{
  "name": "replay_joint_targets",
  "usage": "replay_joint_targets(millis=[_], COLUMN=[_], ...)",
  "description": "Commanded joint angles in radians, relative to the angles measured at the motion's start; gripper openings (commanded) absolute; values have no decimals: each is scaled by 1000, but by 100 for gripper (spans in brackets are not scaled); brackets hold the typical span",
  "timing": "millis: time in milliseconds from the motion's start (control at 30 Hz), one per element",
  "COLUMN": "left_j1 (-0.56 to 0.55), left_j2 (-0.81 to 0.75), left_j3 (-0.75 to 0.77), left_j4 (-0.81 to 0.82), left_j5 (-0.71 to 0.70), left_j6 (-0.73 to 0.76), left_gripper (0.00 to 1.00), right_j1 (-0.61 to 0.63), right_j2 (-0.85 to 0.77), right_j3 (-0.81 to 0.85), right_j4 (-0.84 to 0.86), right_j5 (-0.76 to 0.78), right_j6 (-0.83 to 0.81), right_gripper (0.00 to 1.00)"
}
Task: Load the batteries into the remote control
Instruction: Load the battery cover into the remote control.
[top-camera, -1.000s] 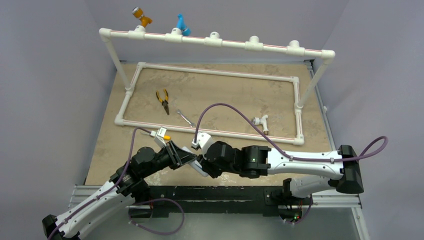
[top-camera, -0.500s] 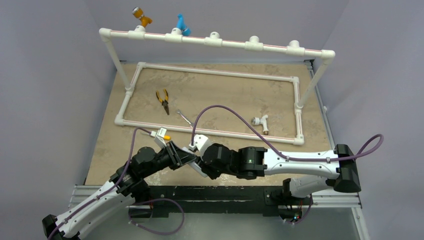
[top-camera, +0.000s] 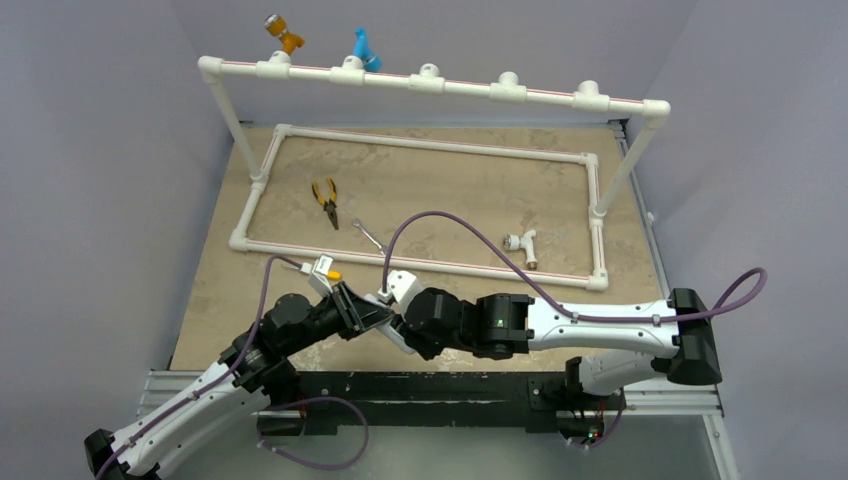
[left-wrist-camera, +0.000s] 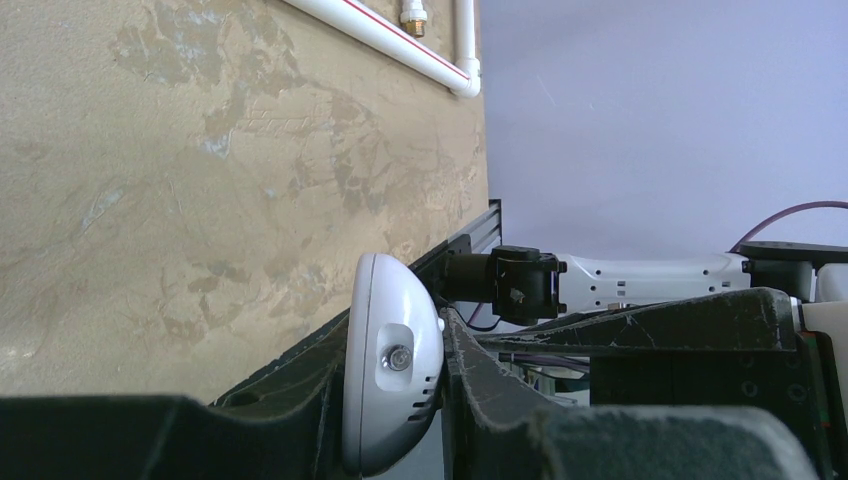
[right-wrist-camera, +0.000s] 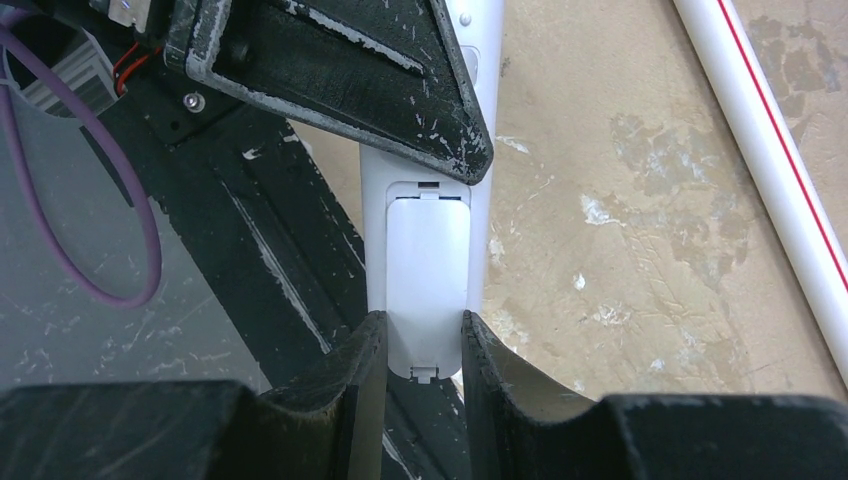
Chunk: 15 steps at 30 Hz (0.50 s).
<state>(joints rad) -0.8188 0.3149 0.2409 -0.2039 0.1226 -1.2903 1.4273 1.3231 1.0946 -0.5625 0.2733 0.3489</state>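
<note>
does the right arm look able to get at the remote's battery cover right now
Probably yes. The right claw sits with a finger either side of the lower end of the battery cover, and the left claw grips the remote control farther up, leaving the cover's face bare.

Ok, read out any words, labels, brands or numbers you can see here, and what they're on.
None can be read.
The remote control, held by both the left gripper and right gripper, shows a plain white back with no print.
The pliers and wrench are too small to show any marking.
</note>
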Motion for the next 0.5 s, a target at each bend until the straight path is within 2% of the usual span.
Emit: replay_joint_targets(millis=[0, 467], left_j1=[0, 1], left_j2=[-3, 4], left_j3=[41, 30], left_j4=[53, 82], left_j5=[-3, 10], left_j6=[-13, -18], left_gripper=[0, 0], right_j1=[9, 9], right_j2=[8, 7], right_j3=[43, 43], right_j4=[18, 46], right_j5=[26, 27], right_j6=[-8, -16], right_gripper=[25, 25])
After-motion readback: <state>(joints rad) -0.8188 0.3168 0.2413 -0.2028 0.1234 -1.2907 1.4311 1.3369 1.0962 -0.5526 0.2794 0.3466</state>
